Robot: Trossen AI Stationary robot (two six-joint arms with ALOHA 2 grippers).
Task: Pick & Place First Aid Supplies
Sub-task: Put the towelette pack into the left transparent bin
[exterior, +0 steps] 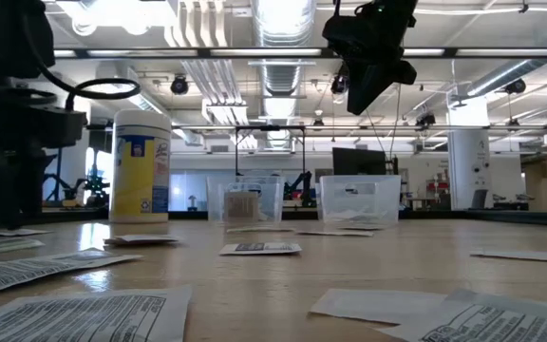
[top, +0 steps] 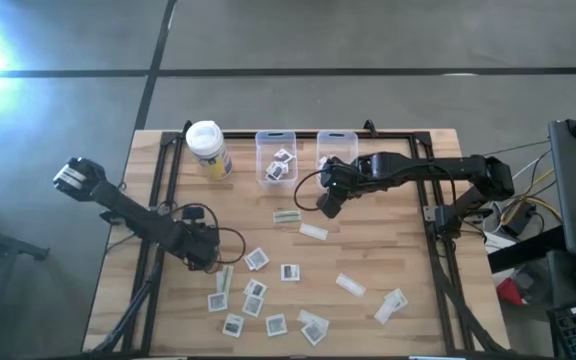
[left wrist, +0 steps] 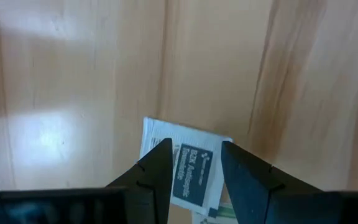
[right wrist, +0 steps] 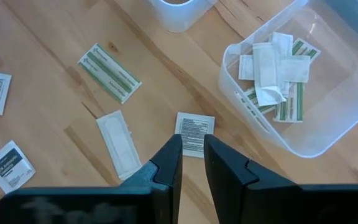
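Note:
The first aid supplies are small flat white packets lying scattered on the wooden table (top: 408,260), most of them on its near half (top: 268,295). My left gripper (top: 205,252) is low over the table's left part and open. Its fingers stand on either side of a square packet with a dark printed patch (left wrist: 191,168) that lies flat; I cannot tell whether they touch it. My right gripper (top: 328,203) hangs high above the table (exterior: 364,90), in front of the two bins. A narrow gap shows between its fingers (right wrist: 192,142), with nothing in it. A white printed packet (right wrist: 194,126) lies on the table below it.
A yellow container with a white lid (top: 208,150) stands at the far left. Two clear bins stand at the far middle. The left one (top: 276,155) holds square packets and the right one (right wrist: 328,124) holds strips. A greenish strip (right wrist: 109,73) and a white strip (right wrist: 115,144) lie near the right gripper.

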